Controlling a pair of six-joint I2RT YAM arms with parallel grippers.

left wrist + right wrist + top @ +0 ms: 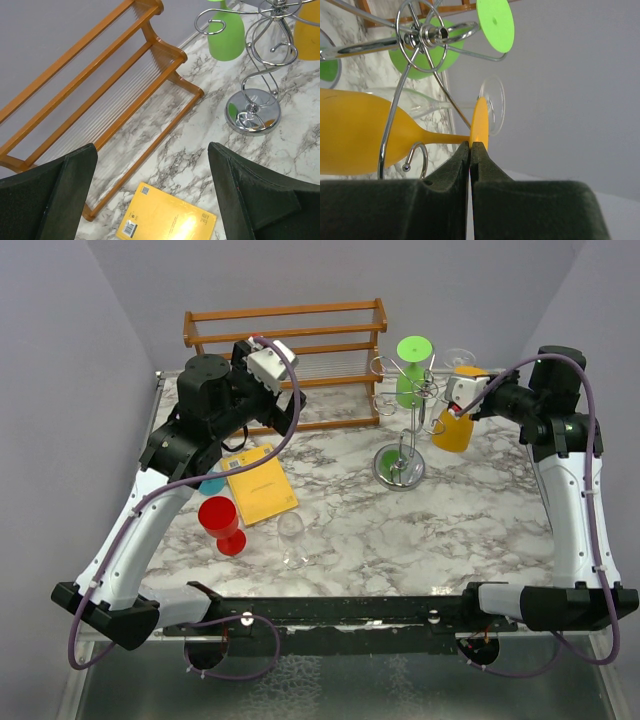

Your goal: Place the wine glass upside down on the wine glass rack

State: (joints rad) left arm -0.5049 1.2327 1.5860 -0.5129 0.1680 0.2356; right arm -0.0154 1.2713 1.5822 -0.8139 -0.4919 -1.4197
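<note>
The right tool (470,145) is closed, pinching the thin foot of the yellow wine glass (355,132) edge-on between its fingertips. Its wrist camera shows what the overhead view cannot. The stem runs sideways from the fingertips, to the left, and the bowl lies beyond it among the curled arms of the wine glass rack (427,35). One wire arm crosses in front of the bowl, with its ball end just under the stem. Whether wire and glass touch I cannot tell. Past the fingertips a clear glass (492,105) and a green wine glass (495,25) hang on the same rack.

The overhead view alone shows the yellow glass with its bowl down, between this tool and the rack's pole, above the marble-patterned counter (450,530).

The left tool (151,147) is wide open and holds nothing. It is well apart from the yellow glass. Ahead of its fingers is the wooden slatted rack (100,90), and beneath them a yellow book (167,220). This wrist view shows the book's barcode and a small square code; the print is too small to read.

Nearer that arm's base, seen only overhead, stand a red wine glass (220,520) and a clear wine glass (291,535).
</note>
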